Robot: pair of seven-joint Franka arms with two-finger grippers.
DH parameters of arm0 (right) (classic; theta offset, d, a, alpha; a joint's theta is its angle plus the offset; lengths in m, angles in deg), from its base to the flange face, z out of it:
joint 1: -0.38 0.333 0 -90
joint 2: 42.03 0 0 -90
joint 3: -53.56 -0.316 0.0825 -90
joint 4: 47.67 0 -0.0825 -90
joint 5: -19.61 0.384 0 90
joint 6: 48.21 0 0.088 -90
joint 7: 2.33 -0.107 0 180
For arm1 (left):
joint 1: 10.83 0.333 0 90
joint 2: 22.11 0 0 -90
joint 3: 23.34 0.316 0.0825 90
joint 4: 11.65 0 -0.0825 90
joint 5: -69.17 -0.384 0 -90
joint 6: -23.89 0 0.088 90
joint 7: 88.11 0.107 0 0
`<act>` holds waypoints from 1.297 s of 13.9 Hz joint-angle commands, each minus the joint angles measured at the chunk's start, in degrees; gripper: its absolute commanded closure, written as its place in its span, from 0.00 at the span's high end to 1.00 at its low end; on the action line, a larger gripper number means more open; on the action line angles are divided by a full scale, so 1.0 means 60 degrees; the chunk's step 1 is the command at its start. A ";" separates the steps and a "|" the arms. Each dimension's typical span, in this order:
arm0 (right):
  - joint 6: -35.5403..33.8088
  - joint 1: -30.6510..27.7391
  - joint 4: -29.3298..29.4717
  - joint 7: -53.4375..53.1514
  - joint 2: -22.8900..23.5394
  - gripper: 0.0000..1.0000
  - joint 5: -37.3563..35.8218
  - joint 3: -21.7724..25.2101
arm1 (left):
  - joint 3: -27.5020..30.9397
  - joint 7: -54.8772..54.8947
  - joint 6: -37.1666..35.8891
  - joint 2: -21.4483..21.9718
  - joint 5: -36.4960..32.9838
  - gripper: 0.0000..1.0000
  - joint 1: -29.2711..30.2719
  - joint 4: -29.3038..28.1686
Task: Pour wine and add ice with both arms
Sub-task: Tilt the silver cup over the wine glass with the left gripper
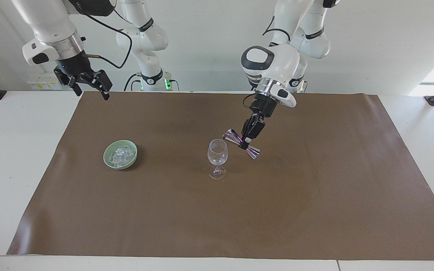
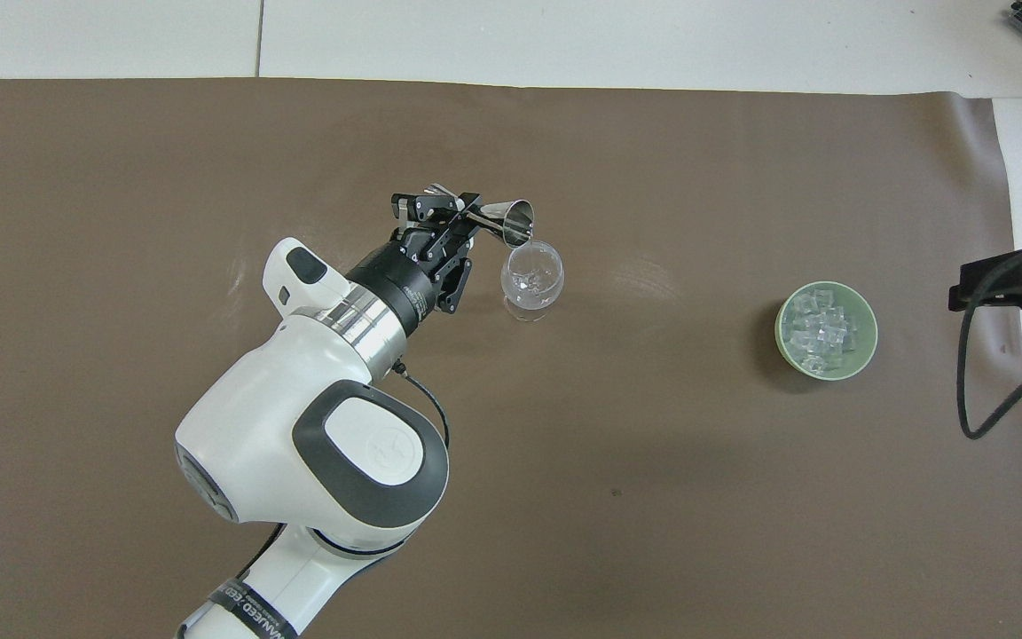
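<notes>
1. The jigger [image 1: 242, 143] is in the air, tilted but not yet past level, with its open mouth still facing partly up by the rim of the wine glass [image 1: 217, 152]. That tilt suits pouring: tipped further, whatever it carries would run straight into the bowl of the glass. No liquid shows.
2. The left gripper [image 1: 245, 141] is clamped on the jigger's narrow waist, the natural place to hold an hourglass shape, since neither cup can slide through the fingers.
3. The wine glass stands upright on its foot near the middle of the brown mat [image 1: 315, 195]. In the overhead view the jigger's mouth [image 2: 518, 222] overlaps the farther edge of the glass rim [image 2: 532, 271].
4. The left arm [image 1: 273, 67] reaches down from its base, wrist rolled and angled toward the glass. The roll of the wrist, I judge, is what tips the jigger.
5. The ice [image 1: 121, 155] lies heaped in the pale green bowl [image 1: 107, 157], which sits on the mat toward the right arm's end, well apart from the glass. It looks untouched, so adding ice is not yet done.
6. The right gripper [image 1: 89, 83] hangs high over the mat's right-hand edge in the overhead view, jaws wide and holding nothing. The right arm waits, probably for the pour to finish.
</notes>
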 commanded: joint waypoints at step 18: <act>-0.0017 0.0000 -0.0230 0.0266 -0.0206 1.00 -0.0068 -0.0018 | 0.0095 0.2825 0.0935 -0.0480 -0.1176 0.00 -0.0554 0.0188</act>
